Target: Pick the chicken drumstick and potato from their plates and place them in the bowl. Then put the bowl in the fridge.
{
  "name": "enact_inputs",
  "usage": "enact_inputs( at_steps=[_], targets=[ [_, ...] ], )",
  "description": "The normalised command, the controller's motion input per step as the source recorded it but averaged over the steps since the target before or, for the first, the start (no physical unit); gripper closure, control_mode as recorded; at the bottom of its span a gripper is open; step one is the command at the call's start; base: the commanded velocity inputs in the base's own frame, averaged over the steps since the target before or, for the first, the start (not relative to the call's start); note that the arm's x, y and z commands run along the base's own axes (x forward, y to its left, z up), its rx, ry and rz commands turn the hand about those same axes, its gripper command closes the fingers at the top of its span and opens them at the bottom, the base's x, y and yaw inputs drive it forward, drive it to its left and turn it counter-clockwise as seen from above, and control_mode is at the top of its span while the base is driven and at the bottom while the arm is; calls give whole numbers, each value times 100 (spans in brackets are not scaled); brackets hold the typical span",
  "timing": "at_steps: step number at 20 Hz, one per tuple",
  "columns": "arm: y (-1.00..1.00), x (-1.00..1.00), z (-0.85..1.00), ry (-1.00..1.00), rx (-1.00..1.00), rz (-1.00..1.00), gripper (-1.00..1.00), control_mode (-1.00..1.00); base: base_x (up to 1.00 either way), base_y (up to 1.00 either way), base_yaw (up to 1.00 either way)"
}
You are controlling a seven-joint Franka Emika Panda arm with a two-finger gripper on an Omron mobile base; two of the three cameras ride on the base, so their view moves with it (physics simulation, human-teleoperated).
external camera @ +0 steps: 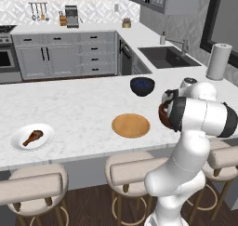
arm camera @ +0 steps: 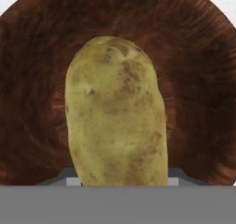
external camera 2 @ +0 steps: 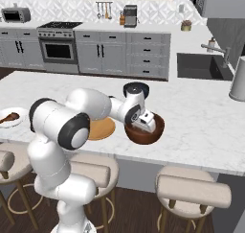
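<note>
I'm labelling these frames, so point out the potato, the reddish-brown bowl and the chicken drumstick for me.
potato (arm camera: 115, 112): hand view, middle of its speckled skin.
reddish-brown bowl (external camera 2: 154, 133): right base view, outer wall on its right side.
chicken drumstick (external camera: 33, 136): left base view, plump end, on the white plate.

The white arm rises from its base, bends at a dark-banded elbow and reaches forward and down, wrist angled low. The gripper (external camera 2: 145, 123) points downward, its hand tilted steeply. In the hand view its jaws stand partly apart, closed on the potato (arm camera: 115, 112) that fills the gap between the fingertips.
</note>
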Motion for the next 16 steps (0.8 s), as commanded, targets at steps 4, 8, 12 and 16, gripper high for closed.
enact_inputs(
  at_steps=[4,8,12,16],
  targets=[
    [-14,13,-33,0,0,2,100,-100,0,0,0],
    [-6,23,-24,1,0,1,100,-100,0,0,0],
    [-1,33,-10,1,0,0,100,-100,0,0,0],
    [0,30,-18,3,0,0,-100,-100,0,0,0]
  ],
)
